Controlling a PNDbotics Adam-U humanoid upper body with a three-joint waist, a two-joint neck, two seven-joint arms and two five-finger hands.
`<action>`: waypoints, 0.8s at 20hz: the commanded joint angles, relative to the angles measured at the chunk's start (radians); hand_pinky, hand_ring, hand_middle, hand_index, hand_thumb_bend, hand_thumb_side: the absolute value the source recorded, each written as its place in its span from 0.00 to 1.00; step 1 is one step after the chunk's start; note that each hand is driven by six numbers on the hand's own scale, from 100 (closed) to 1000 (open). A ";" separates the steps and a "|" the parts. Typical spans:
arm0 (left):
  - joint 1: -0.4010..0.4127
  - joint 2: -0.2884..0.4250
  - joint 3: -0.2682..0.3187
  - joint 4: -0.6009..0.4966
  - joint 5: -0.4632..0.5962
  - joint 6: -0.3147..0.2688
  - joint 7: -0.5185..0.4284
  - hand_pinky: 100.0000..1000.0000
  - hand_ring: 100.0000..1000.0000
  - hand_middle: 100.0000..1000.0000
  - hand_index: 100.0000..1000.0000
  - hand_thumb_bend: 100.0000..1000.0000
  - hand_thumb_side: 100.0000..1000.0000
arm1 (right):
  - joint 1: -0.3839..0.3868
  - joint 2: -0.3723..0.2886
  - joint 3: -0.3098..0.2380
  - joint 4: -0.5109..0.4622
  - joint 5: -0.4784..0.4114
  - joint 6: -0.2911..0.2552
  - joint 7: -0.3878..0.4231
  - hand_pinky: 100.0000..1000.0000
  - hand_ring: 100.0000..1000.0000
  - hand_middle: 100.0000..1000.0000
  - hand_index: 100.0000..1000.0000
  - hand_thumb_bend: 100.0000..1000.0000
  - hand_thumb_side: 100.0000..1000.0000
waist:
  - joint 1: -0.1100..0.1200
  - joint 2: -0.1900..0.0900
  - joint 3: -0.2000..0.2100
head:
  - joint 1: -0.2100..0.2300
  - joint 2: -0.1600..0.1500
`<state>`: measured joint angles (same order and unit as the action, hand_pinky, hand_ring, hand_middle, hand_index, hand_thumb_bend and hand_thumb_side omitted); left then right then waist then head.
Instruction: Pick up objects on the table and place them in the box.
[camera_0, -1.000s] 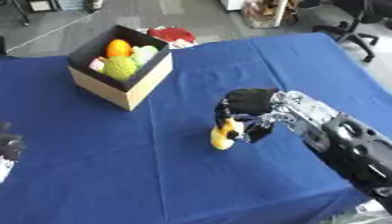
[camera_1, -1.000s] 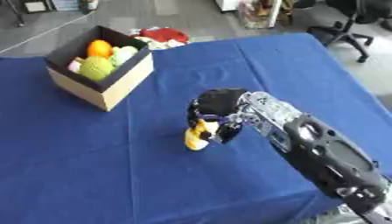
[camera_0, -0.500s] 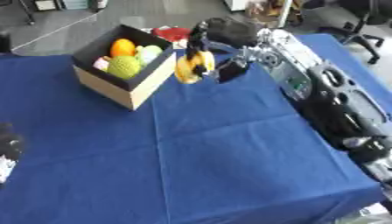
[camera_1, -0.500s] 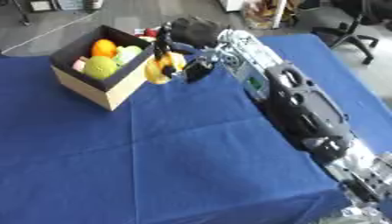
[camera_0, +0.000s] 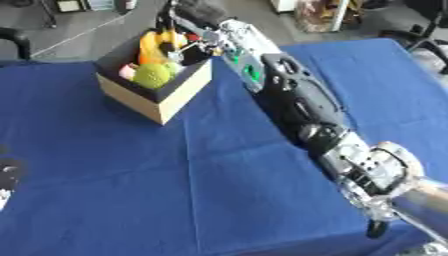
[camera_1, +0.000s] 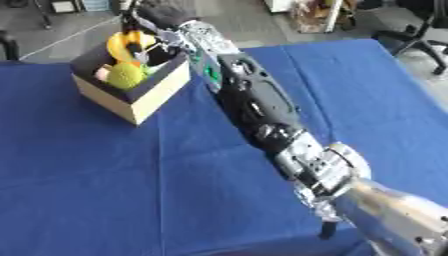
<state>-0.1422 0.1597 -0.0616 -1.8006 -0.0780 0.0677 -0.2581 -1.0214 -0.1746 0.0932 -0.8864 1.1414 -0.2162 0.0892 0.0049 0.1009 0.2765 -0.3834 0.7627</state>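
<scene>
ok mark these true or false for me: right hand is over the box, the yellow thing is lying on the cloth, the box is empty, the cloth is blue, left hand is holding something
1. The right hand is over the box: true.
2. The yellow object lies on the cloth: false; it is at the right hand, above the box opening.
3. The box is empty: false; a green ball and a pink item sit inside.
4. The tablecloth is blue: true.
5. The left hand holds something: false; it shows at the lower left edge with nothing in it.
</scene>
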 joint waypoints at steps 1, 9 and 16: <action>-0.024 0.002 -0.010 -0.025 0.009 -0.002 -0.013 0.76 0.63 0.60 0.83 0.36 0.46 | -0.042 0.017 -0.073 0.087 0.125 0.090 -0.118 0.75 0.50 0.38 0.42 0.03 0.00 | 0.013 0.012 0.020 | -0.027 -0.021; -0.035 0.006 -0.010 -0.029 0.010 0.000 -0.014 0.76 0.63 0.60 0.83 0.36 0.46 | -0.048 0.013 -0.133 0.200 0.251 0.382 -0.327 0.80 0.70 0.73 0.87 0.33 0.00 | -0.001 0.026 0.051 | -0.032 -0.035; -0.036 0.007 -0.008 -0.029 0.008 0.001 -0.012 0.76 0.63 0.60 0.83 0.36 0.46 | -0.045 0.004 -0.133 0.179 0.203 0.350 -0.305 0.88 0.81 0.88 0.98 0.46 0.32 | -0.006 0.025 0.046 | -0.025 -0.039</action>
<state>-0.1631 0.1575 -0.0717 -1.8067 -0.0705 0.0701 -0.2710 -1.0432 -0.1505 -0.0348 -0.6835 1.3579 0.1405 -0.2132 0.0043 0.1239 0.3210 -0.4107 0.7373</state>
